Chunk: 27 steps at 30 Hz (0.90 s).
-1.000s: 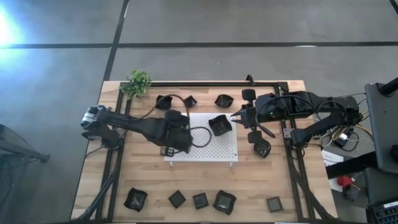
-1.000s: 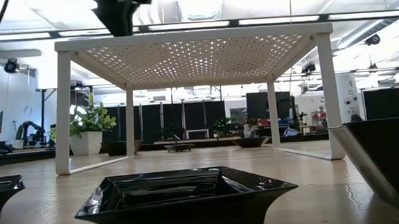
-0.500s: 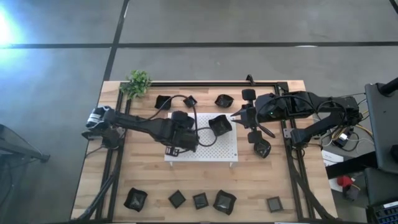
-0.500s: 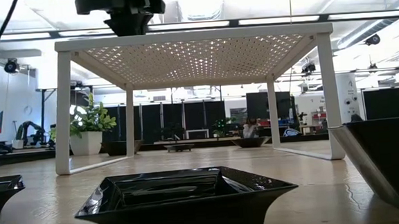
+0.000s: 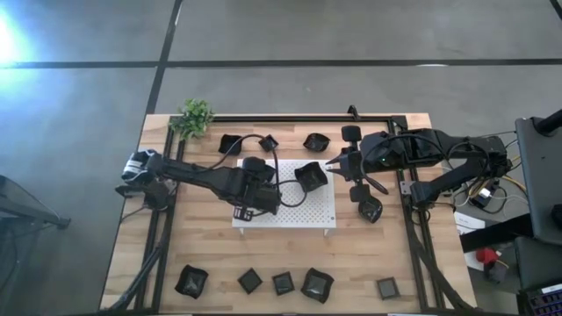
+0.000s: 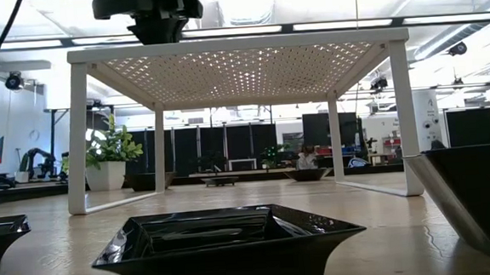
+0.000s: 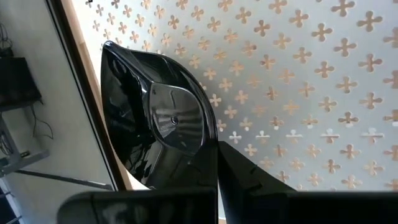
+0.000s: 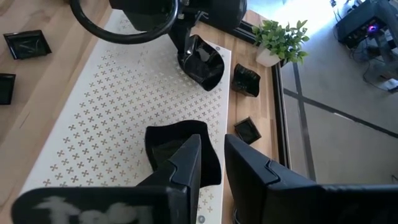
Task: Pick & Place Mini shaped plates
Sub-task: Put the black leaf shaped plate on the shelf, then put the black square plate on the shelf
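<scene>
The high view is lit brightly and evenly. A strong white glare is seen at the far left edge on the grey floor (image 5: 53, 105). Only soft, faint shadows are cast under the white board (image 5: 303, 206). In the low view, the ceiling lights at the top are washed out to white. The near black dish (image 6: 225, 237) is seen a little soft, perhaps out of focus. Shiny spots are shown on the dish (image 7: 155, 118) in the left wrist view.

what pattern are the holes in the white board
Small clover-like four-lobed cutouts in regular rows across the white board; the left wrist view shows them best.
</scene>
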Each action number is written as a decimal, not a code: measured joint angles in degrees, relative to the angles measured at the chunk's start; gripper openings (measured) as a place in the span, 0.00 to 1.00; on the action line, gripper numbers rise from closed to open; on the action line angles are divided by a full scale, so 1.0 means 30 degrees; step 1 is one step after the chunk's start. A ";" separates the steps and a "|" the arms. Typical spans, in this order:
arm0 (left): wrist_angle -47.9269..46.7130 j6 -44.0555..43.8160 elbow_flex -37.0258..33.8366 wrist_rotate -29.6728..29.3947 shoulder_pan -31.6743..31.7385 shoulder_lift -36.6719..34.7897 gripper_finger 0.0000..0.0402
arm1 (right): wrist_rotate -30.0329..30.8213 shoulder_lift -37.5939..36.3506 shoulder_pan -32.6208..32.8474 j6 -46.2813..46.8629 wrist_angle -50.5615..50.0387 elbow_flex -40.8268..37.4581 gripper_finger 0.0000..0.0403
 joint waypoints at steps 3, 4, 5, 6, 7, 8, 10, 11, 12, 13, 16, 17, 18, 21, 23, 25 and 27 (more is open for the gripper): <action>0.0000 -0.0007 0.0000 0.0000 0.0000 0.0000 0.00 | 0.0000 0.0000 -0.0001 -0.0034 0.0000 0.0000 0.17; 0.0004 -0.0011 0.0000 0.0000 0.0000 0.0000 0.00 | 0.0000 0.0000 0.0005 -0.0034 0.0000 0.0000 0.18; 0.0021 -0.0015 0.0000 0.0000 0.0000 0.0000 0.00 | 0.0000 0.0000 0.0001 -0.0042 0.0000 0.0000 0.18; 0.0063 -0.0015 0.0000 0.0001 0.0000 0.0000 0.00 | 0.0000 0.0000 0.0002 -0.0034 0.0000 0.0000 0.18; 0.0121 -0.0015 0.0000 0.0006 0.0000 0.0000 0.00 | 0.0000 0.0000 0.0005 -0.0034 0.0000 0.0000 0.19; 0.0146 -0.0019 0.0000 0.0004 0.0000 0.0000 0.00 | 0.0000 0.0000 -0.0001 -0.0034 0.0000 0.0000 0.19; 0.0223 -0.0036 0.0000 0.0007 0.0000 0.0000 0.01 | 0.0000 0.0000 0.0002 -0.0020 0.0000 0.0000 0.19; 0.0297 -0.0044 0.0000 0.0007 0.0000 0.0000 0.02 | 0.0000 0.0000 0.0003 0.0024 0.0000 0.0000 0.19; 0.0332 -0.0051 0.0000 0.0007 0.0000 0.0000 0.04 | 0.0000 0.0000 0.0002 0.0024 0.0000 0.0000 0.19; 0.0370 -0.0051 0.0000 0.0007 0.0000 0.0000 0.06 | 0.0000 0.0000 0.0005 0.0024 0.0000 0.0000 0.19; 0.0498 -0.0051 0.0000 0.0007 0.0000 0.0000 0.12 | 0.0000 0.0000 0.0003 0.0024 -0.0006 0.0000 0.18; 0.0494 -0.0051 -0.0003 0.0006 0.0000 0.0000 0.13 | 0.0000 0.0000 0.0002 0.0024 0.0000 0.0000 0.17; 0.0501 -0.0051 0.0000 -0.0013 0.0000 0.0000 0.15 | 0.0000 0.0000 -0.0001 0.0024 -0.0004 0.0000 0.17; 0.0495 -0.0037 0.0094 -0.0181 0.0000 0.0000 0.17 | 0.0000 0.0000 0.0004 0.0024 -0.0007 0.0000 0.17; 0.0481 0.0068 0.0285 -0.0223 0.0000 0.0000 0.17 | 0.0000 0.0000 0.0003 0.0024 -0.0003 0.0000 0.18; 0.0481 0.0080 0.0516 -0.0229 0.0000 -0.0007 0.17 | 0.0000 0.0000 -0.0001 0.0024 0.0000 0.0000 0.18; 0.0487 0.0080 0.0769 -0.0233 0.0000 -0.0007 0.17 | 0.0000 0.0000 0.0002 0.0024 0.0000 0.0000 0.19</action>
